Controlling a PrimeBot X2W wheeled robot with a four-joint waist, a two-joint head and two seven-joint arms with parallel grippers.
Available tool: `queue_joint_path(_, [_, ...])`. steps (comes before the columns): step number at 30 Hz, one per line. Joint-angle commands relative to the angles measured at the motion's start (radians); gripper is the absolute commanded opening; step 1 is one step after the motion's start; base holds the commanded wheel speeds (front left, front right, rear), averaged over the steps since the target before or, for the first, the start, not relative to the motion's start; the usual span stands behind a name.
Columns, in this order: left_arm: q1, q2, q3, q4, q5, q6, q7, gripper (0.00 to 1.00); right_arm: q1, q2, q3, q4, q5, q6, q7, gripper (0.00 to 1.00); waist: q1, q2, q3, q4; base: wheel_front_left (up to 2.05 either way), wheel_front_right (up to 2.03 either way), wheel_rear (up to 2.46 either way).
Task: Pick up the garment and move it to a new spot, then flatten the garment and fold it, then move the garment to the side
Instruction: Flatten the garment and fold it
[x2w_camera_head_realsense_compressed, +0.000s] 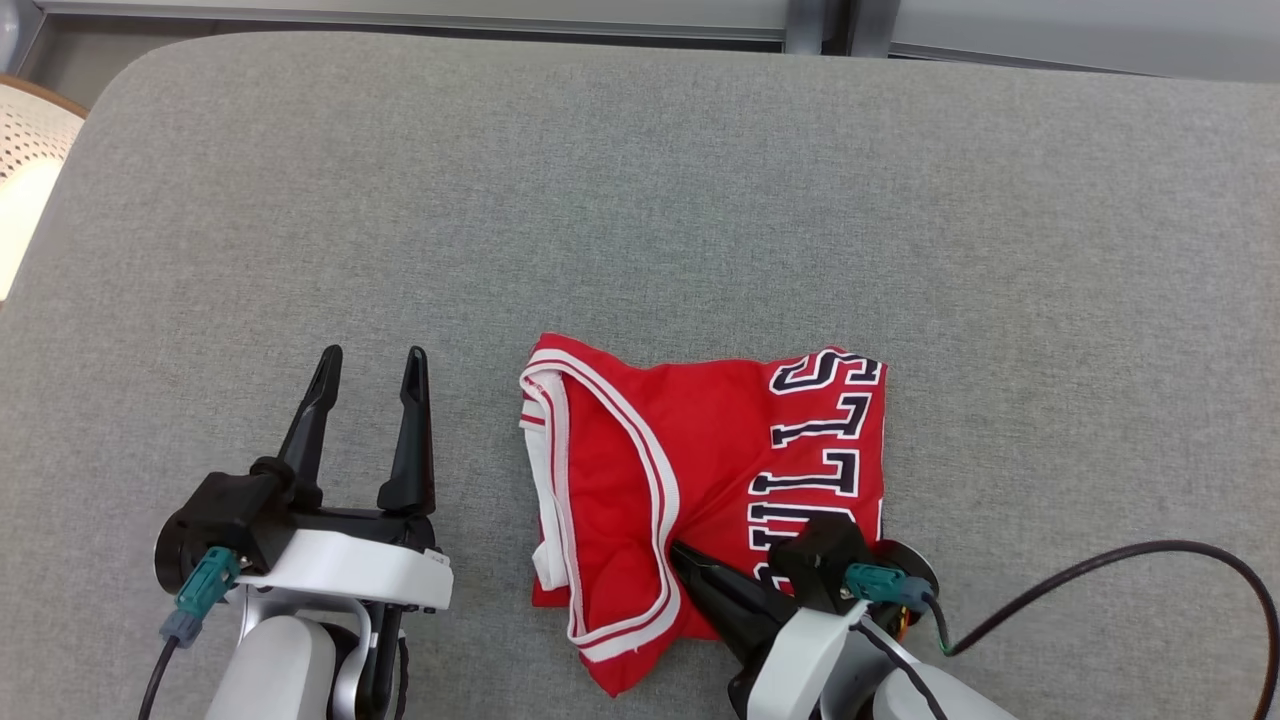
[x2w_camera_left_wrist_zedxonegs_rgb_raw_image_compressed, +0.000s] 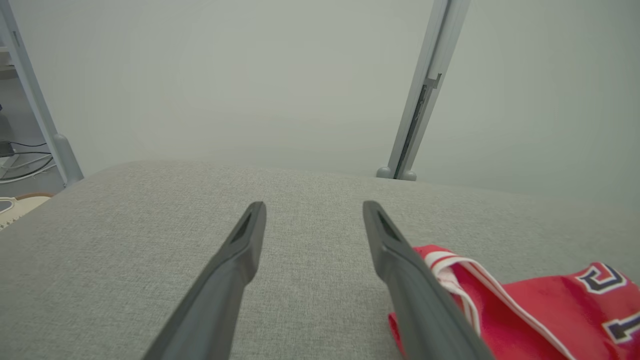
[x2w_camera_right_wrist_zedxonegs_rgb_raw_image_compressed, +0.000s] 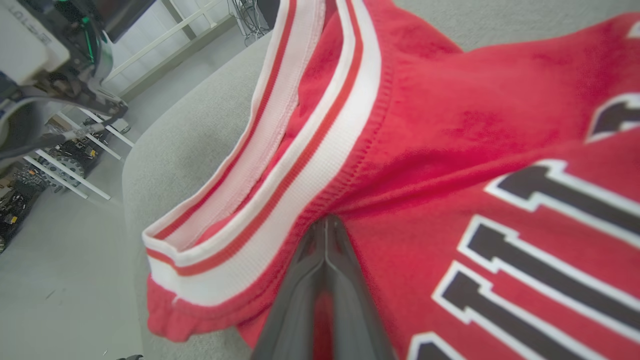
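The garment (x2w_camera_head_realsense_compressed: 720, 450) is a red jersey with white-and-red trim and dark lettering. It lies folded into a rough square on the grey padded surface (x2w_camera_head_realsense_compressed: 640, 200), near the front and right of centre. My right gripper (x2w_camera_head_realsense_compressed: 682, 552) comes in from the lower right, its fingertips together at the trimmed armhole edge. In the right wrist view the right gripper (x2w_camera_right_wrist_zedxonegs_rgb_raw_image_compressed: 326, 220) is shut on the garment (x2w_camera_right_wrist_zedxonegs_rgb_raw_image_compressed: 450, 125), pinching a fold of red cloth. My left gripper (x2w_camera_head_realsense_compressed: 372, 355) stands open to the left of the jersey with nothing in it. In the left wrist view the left gripper (x2w_camera_left_wrist_zedxonegs_rgb_raw_image_compressed: 314, 207) is open above bare cushion, with the garment (x2w_camera_left_wrist_zedxonegs_rgb_raw_image_compressed: 540, 310) at its right.
A pale perforated round object (x2w_camera_head_realsense_compressed: 25, 150) sits beyond the surface's left edge. A black cable (x2w_camera_head_realsense_compressed: 1150, 560) loops off my right wrist. A grey metal post (x2w_camera_left_wrist_zedxonegs_rgb_raw_image_compressed: 422, 100) stands behind the cushion's far edge. Bare cushion extends on all sides of the jersey.
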Motion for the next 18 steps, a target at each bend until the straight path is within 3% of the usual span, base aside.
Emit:
queue_joint_path(1, [-0.018, 0.0, 0.002, 0.002, -0.002, -0.006, -0.005, 1.0, -0.021, 0.0, 0.018, 0.017, 0.017, 0.0, 0.001, 0.0, 0.0, 0.0, 0.001, -0.002, 0.0, 0.0, 0.0])
queue_joint_path(6, [-0.017, -0.003, 0.008, 0.0, 0.005, -0.007, -0.005, 1.0, -0.049, -0.002, 0.02, 0.022, 0.039, 0.0, -0.026, 0.0, 0.0, 0.0, -0.001, -0.017, 0.0, 0.0, 0.0])
queue_joint_path(12, [0.002, 0.0, 0.02, 0.0, 0.019, -0.004, -0.005, 1.0, -0.012, -0.025, -0.096, -0.066, 0.038, 0.0, -0.088, 0.0, 0.0, 0.0, -0.019, -0.055, 0.0, 0.0, 0.0])
queue_joint_path(13, [0.005, 0.003, 0.023, 0.0, 0.019, -0.003, -0.005, 1.0, -0.001, -0.028, -0.121, -0.087, 0.041, 0.0, -0.095, 0.18, 0.0, 0.0, -0.023, -0.063, 0.0, 0.0, 0.0])
queue_joint_path(14, [0.008, 0.004, 0.027, 0.0, 0.019, -0.003, -0.005, 1.0, 0.005, -0.036, -0.145, -0.104, 0.026, 0.0, -0.103, 0.49, 0.0, 0.0, -0.026, -0.07, 0.0, 0.0, 0.0])
queue_joint_path(15, [0.011, 0.007, 0.028, 0.003, 0.019, -0.003, -0.005, 1.0, 0.02, -0.039, -0.173, -0.117, 0.027, 0.0, -0.108, 0.99, 0.0, 0.0, -0.032, -0.077, 0.0, 0.0, 0.0])
queue_joint_path(18, [0.02, 0.014, 0.033, 0.004, 0.021, -0.002, -0.005, 1.0, 0.056, -0.05, -0.28, -0.152, 0.007, 0.0, -0.13, 1.0, 0.0, 0.0, -0.049, -0.093, 0.0, 0.0, 0.0])
